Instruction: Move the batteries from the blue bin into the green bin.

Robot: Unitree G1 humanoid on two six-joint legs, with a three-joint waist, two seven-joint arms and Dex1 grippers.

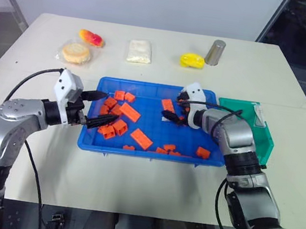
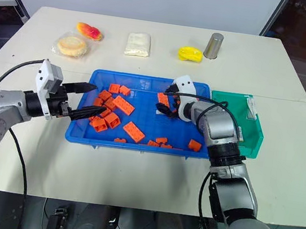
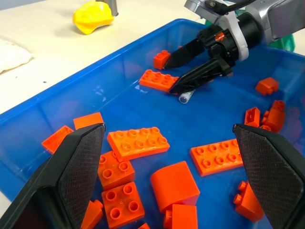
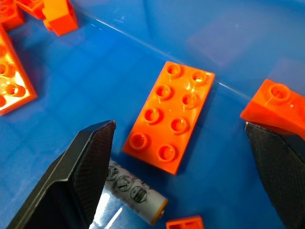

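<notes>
One battery [image 4: 136, 195], a small silver-grey cylinder with printed marks, lies on the floor of the blue bin [image 1: 151, 87], next to a flat orange brick [image 4: 171, 117]. My right gripper [image 1: 172, 107] hangs open low over the bin's right half. The battery [image 3: 186, 97] lies just under its lower finger [image 4: 86, 176], with nothing held between the fingers. My left gripper [image 1: 111, 106] stands open over the bin's left side, above a heap of orange bricks [image 1: 112, 120], and is empty. The green bin [image 1: 263, 144] sits against the blue bin's right end, with a small white thing [image 1: 259, 115] inside.
Several orange bricks lie scattered across the blue bin. Along the table's far side stand a grey metal can [image 1: 215, 52], a yellow item [image 1: 192, 60], a white packet [image 1: 140, 50], a wrapped bun [image 1: 75, 52] and a red-yellow fruit [image 1: 91, 38].
</notes>
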